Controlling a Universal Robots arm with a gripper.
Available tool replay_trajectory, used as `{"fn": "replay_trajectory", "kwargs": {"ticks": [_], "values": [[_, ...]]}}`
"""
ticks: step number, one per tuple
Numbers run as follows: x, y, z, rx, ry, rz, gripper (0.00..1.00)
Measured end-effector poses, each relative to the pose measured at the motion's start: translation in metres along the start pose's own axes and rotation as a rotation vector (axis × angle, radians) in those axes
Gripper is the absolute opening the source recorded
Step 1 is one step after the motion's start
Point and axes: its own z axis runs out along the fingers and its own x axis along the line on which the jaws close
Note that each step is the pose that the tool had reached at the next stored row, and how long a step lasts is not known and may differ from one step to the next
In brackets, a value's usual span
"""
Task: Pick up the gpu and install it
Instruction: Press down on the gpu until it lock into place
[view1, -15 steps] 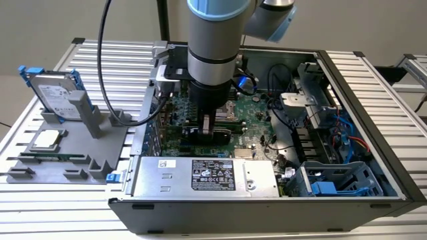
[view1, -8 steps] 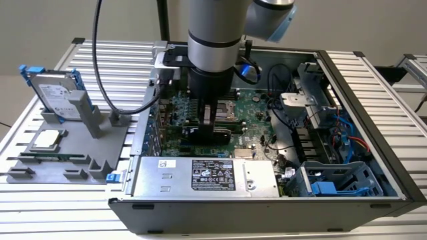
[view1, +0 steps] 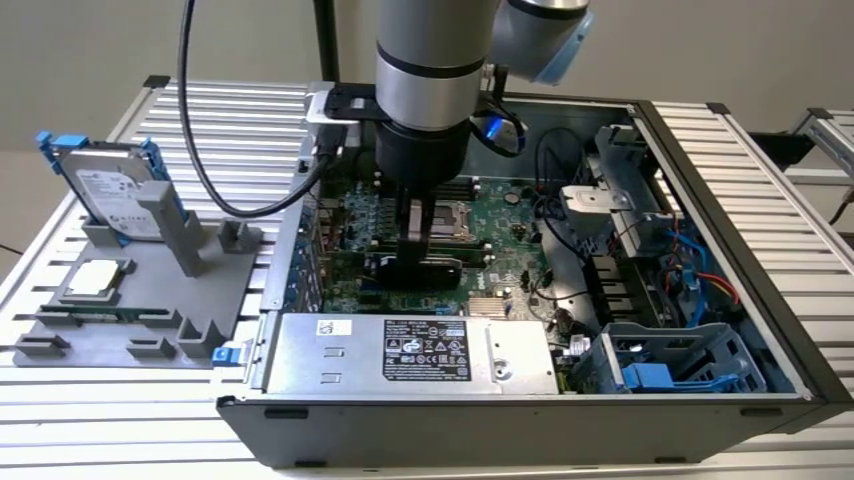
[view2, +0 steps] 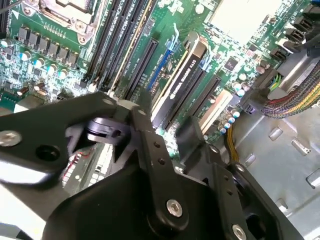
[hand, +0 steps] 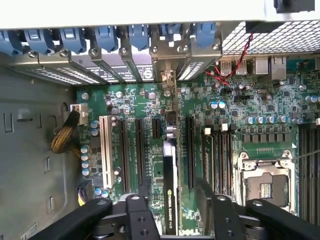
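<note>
The jaws stand spread, one each side of the gpu (hand: 169, 190), which stands on edge in its motherboard (hand: 260, 107) slot (apparently seated); its long axis runs 12 to 6 below the gripper (hand: 172, 192).

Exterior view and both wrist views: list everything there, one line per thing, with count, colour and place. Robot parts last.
computer case: one, dark grey, open on the slatted table, toward the exterior view's right.
motherboard: one, green, on the case floor.
gpu: one, green card with black cooler, standing edge-on in a motherboard slot, directly under the gripper.
power supply: one, silver, along the case's near edge.
hard drive: one, silver in a blue frame, upright on the grey holder at the exterior view's left.
grey holder: one, grey, on the table beside the case.
arm: one, silver and black, reaching down into the case.
gripper: one, black, fingers on either side of the gpu.
</note>
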Motion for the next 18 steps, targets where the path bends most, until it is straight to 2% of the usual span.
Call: {"fn": "replay_trajectory", "kwargs": {"ticks": [18], "values": [[0.0007, -0.0001, 0.0000, 0.0000, 0.0000, 0.000, 0.00]]}}
